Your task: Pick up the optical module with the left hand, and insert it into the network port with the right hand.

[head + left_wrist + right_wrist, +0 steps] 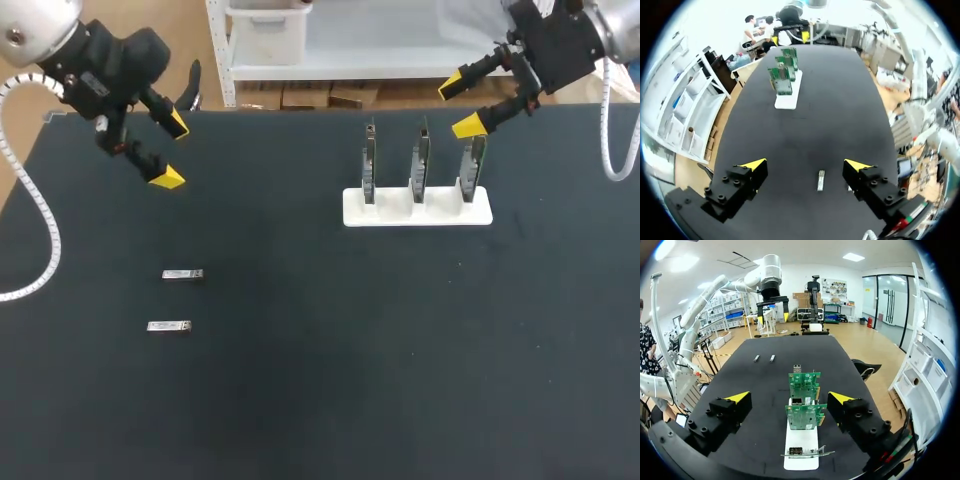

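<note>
– Head view first: what did it show, from the big things down?
– The black table [300, 400] filled almost all of it. The left gripper [172, 150] hung over the far left part. The right gripper [459, 107] hung over the far right part, close to the white stand [417, 207], which held three network cards [421, 160] upright in a row.
– How were the jaws?
– Both pairs stood wide open and had hold of nothing.
– And the modules?
– Two lay flat on the table, well apart from the stand. The farther optical module [182, 274] was nearer to the left gripper, and the nearer optical module [168, 326] lay just beside it. In the left wrist view one module sat below the gap between the fingers, not touched.
– So how far was the task?
– I judged it was at the very start. Nothing was picked up and no port was filled, as far as I could see. The left grasp, the passing to the right gripper and the insertion were all left to do.
</note>
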Controlling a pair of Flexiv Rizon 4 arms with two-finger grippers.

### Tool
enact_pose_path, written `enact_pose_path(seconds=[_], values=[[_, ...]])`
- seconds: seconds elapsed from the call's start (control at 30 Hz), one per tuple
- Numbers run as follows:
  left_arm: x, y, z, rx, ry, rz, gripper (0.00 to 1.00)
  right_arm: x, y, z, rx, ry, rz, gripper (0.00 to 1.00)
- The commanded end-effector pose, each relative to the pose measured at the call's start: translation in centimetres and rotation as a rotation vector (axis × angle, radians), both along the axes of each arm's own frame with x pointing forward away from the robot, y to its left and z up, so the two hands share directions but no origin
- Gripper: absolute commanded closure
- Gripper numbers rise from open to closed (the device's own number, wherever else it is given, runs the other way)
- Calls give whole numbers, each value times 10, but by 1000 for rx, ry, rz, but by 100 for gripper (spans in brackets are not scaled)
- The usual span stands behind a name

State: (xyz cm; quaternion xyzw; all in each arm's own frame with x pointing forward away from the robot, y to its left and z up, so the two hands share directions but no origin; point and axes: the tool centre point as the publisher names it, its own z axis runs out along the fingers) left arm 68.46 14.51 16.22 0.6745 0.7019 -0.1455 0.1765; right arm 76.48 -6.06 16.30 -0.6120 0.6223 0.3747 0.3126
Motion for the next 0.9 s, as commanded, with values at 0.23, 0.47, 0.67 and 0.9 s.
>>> enact_pose_path(seconds=[0.23, 0.47, 0.67, 0.9], values=[[-22, 29, -50, 266, 6, 62, 0, -2, 0, 0, -1, -4, -4, 0], [-37, 51, -83, 350, 40, 85, 0, -2, 0, 0, -1, -4, -4, 0], [-40, 54, -102, 382, 43, 58, 0, -2, 0, 0, -1, -4, -4, 0], [-39, 55, -122, 412, 86, 46, 0, -2, 0, 0, -1, -4, -4, 0]])
